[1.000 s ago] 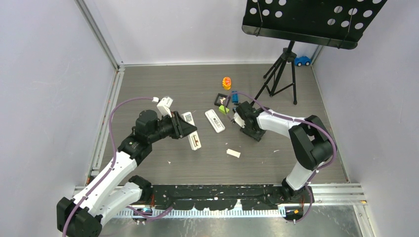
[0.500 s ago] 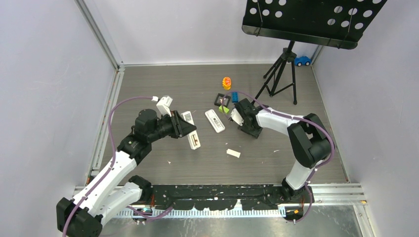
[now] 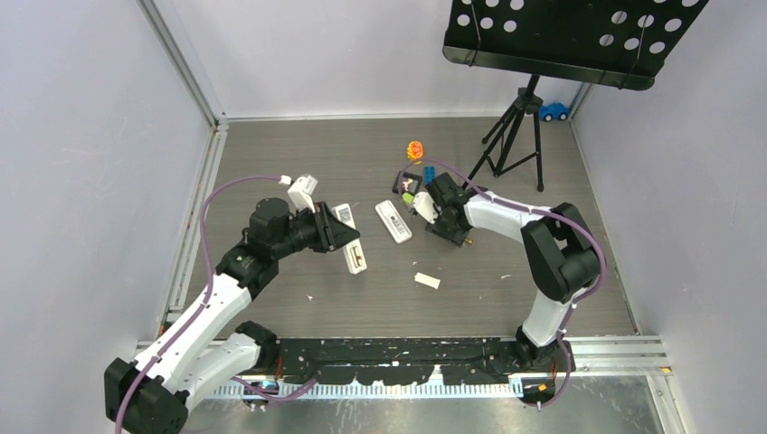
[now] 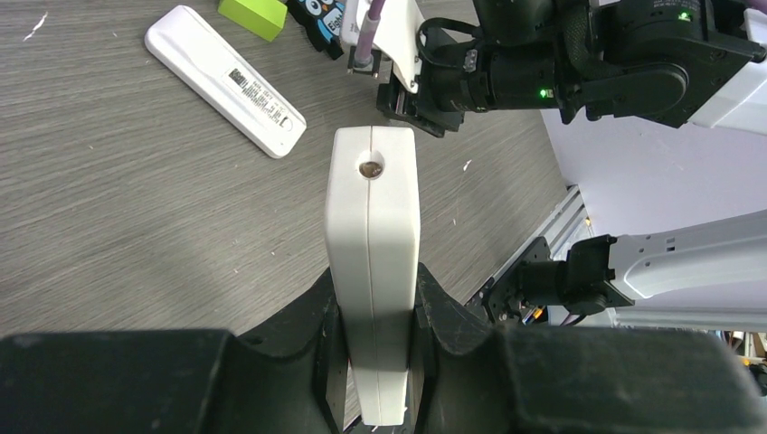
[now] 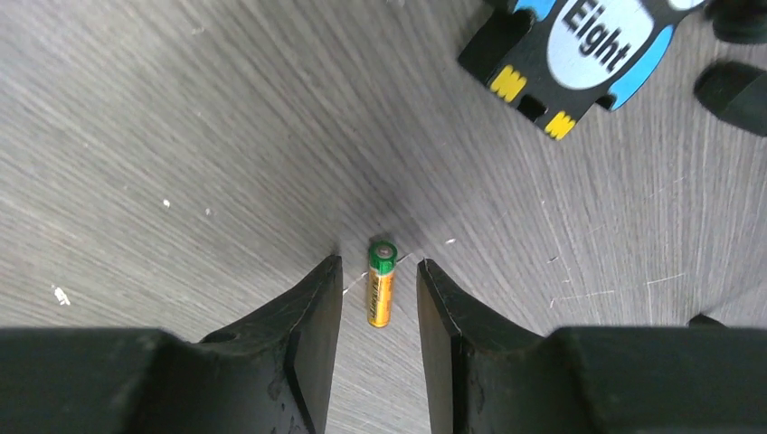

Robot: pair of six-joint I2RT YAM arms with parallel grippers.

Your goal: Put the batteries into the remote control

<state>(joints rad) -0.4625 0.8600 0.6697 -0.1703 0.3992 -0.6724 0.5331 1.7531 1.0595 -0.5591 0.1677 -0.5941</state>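
The white remote control [image 4: 373,262] is held in the air, its open battery side up, between the fingers of my left gripper [image 4: 373,298], which is shut on it. Its far end has a small round hole and points toward the right arm. From above, the remote control [image 3: 356,257] is held left of centre by the left gripper [image 3: 340,239]. A battery [image 5: 381,287], orange with a green end, lies on the table. My right gripper [image 5: 378,264] is open and low over it, a finger on each side, touching neither. In the top view the battery's orange end shows beside the right gripper [image 3: 436,213].
A slim white remote [image 3: 392,221] lies between the arms. A small white piece [image 3: 427,280] lies nearer the front. A black card marked "Eight" [image 5: 579,54], an orange toy [image 3: 415,150], a tripod stand [image 3: 516,136] and a blue toy car [image 3: 553,111] are toward the back.
The right arm has swung left and toward the back, bringing its gripper closer to the small toys. The left arm and the remote it holds have not moved.
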